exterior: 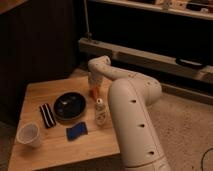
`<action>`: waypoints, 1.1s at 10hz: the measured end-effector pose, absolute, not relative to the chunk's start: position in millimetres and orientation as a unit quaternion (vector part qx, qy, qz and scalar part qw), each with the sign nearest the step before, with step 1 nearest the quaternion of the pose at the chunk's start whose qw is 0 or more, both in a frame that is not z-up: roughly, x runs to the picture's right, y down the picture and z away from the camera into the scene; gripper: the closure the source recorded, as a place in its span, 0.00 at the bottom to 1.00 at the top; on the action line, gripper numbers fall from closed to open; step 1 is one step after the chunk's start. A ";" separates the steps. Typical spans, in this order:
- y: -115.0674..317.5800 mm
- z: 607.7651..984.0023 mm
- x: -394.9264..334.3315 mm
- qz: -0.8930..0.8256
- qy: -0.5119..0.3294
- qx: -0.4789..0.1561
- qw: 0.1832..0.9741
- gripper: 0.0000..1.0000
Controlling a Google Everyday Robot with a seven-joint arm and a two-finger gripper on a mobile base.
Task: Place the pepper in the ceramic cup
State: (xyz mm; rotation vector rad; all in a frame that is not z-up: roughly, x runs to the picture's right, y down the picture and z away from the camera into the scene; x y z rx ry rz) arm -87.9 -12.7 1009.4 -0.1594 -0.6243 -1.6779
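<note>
The pepper point(93, 91) is a small orange-red piece on the wooden table point(45, 157), just right of the black bowl. My gripper point(93, 85) is at the end of the white arm point(125, 100) and sits directly over the pepper, at or touching its top. The gripper hides the pepper's upper part. The ceramic cup point(28, 135) is pale and tapered and stands upright near the table's front left corner, far from the gripper.
A black round bowl point(69, 106) sits mid-table. A small clear white-capped bottle point(100, 111) stands right of it, near the arm. A blue object point(76, 132) lies in front of the bowl, and a black striped object point(46, 115) lies to its left. Dark shelving stands behind.
</note>
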 end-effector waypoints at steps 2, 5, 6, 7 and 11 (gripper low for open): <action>-12.8 1010.4 -94.1 -0.732 -0.275 -0.074 0.619 0.81; -30.6 999.5 -82.8 -0.708 -0.275 -0.060 0.647 1.00; -41.5 987.7 -76.6 -0.702 -0.269 -0.043 0.658 1.00; -59.4 966.0 -70.7 -0.695 -0.260 -0.017 0.670 1.00; -89.6 893.6 -91.7 -0.684 -0.299 0.091 0.659 1.00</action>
